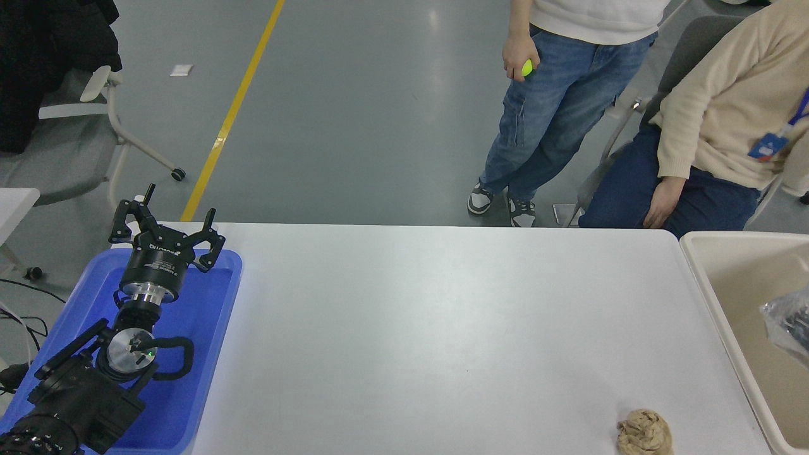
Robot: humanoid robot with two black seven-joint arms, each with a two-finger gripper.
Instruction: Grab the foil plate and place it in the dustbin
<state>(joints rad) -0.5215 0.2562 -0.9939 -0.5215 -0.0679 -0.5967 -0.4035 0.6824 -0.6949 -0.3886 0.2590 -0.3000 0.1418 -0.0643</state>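
Observation:
The beige dustbin (708,278) stands at the table's right end, cut off by the picture's right edge. A crumpled, shiny silver piece, the foil plate (787,325), shows inside the bin's outline at the right edge. It is partly cut off, and I cannot tell whether it rests in the bin or is held above it. My right arm and gripper are out of view. My left gripper (165,227) is parked at the lower left over the blue tray, with its fingers spread and empty.
A blue tray (208,354) lies under the left arm. A tan crumpled paper ball (643,431) lies near the table's front right. At the far side one person stands holding a green ball (526,67), and another sits with a hand (663,202) near the table edge.

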